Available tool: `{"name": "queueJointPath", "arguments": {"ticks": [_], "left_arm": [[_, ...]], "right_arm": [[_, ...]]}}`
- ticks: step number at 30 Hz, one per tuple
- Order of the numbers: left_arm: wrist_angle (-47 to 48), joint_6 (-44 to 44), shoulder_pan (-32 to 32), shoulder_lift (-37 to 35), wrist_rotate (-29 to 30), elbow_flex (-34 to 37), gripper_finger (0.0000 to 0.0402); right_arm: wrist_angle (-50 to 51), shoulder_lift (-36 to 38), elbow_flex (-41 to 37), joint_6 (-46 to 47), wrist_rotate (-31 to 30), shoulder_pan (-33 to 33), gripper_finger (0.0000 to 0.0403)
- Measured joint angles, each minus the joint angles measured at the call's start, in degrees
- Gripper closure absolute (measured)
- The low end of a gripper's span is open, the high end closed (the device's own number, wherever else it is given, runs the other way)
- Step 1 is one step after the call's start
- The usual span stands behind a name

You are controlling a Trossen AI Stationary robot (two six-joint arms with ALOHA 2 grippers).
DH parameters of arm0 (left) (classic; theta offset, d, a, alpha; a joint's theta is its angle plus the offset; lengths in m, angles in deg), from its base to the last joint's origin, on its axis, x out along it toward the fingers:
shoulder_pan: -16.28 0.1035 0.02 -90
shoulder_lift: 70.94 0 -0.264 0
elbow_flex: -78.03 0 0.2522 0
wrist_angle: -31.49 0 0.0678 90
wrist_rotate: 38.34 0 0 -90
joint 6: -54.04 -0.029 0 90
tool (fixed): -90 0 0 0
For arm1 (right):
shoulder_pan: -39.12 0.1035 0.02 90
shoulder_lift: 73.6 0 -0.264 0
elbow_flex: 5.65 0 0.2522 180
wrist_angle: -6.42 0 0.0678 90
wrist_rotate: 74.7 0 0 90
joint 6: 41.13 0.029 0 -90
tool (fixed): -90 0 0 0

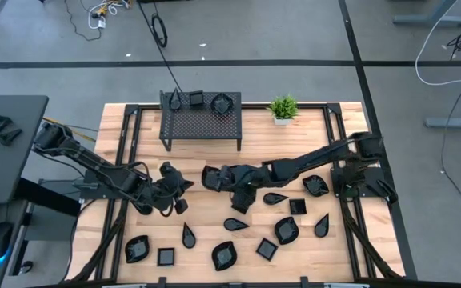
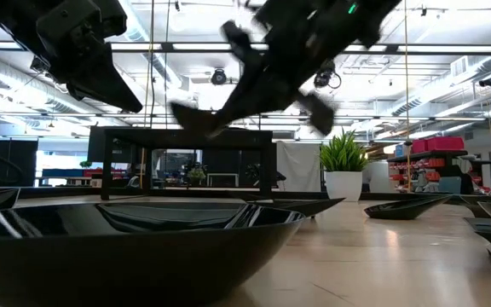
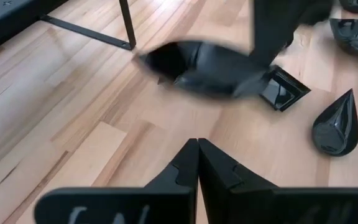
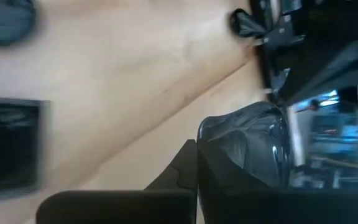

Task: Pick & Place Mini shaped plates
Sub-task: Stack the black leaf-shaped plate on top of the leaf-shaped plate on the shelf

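Note:
Several glossy black mini shaped plates (image 1: 286, 230) lie flat on the wooden table (image 1: 134, 224), in teardrop, square and rounded shapes. My right gripper (image 1: 219, 176) reaches in from the table's right to its middle and is shut on one plate (image 2: 196, 117), which hangs in the air in front of the rack. My left gripper (image 3: 197, 152) hovers shut and empty just left of it, pointing toward that plate (image 3: 197, 62). My right gripper pinches the plate's rim (image 4: 209, 142) between its two fingers, and the rest of the dish (image 4: 250, 140) sticks out beyond them. The fingers come slanting down from the table's right side. The plate is lifted clear of the table and tilted.
A black mesh rack (image 1: 201, 122) stands at the table's far middle with three plates (image 1: 222, 102) on top. A small green potted plant (image 1: 282, 108) stands to its right. Bare wood lies between the rack and the left arm.

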Motion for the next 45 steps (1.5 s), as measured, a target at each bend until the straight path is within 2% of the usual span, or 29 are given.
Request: {"name": "queueJointPath", "arguments": {"ticks": [5,7,10,15,20,24,34,45], "left_arm": [[0.2,0.0,0.1,0.0,2.1,0.0,0.0388],[0.1,-0.7,0.1,0.0,3.6,0.0,0.0388],[-0.2,-1.4,0.3,0.0,6.5,0.0,0.0388],[-0.4,-3.5,2.3,0.0,9.6,0.0,0.0388],[-0.6,-4.5,5.6,0.0,9.3,0.0,0.0388],[-0.7,-5.8,7.5,0.0,7.2,0.0,0.0388],[-1.6,-8.4,9.8,0.0,6.1,0.0,0.0388],[-4.7,-12.0,12.0,0.0,5.2,0.0,0.0388]], "right_arm": [[7.4,10.6,0.0,8.0,3.5,-0.6,0.0401],[6.5,14.0,0.1,9.6,3.4,-2.3,0.0401],[6.0,16.2,2.9,12.4,0.1,-6.4,0.0401],[11.9,11.9,12.2,10.0,-2.1,-15.7,0.0402],[16.3,3.9,20.1,6.7,0.6,-24.6,0.0402],[17.4,-1.8,22.5,3.9,3.0,-29.0,0.0403],[16.9,-4.8,22.7,2.8,3.2,-32.7,0.0402],[17.6,-5.2,22.4,4.3,5.0,-32.8,0.0361]]}}
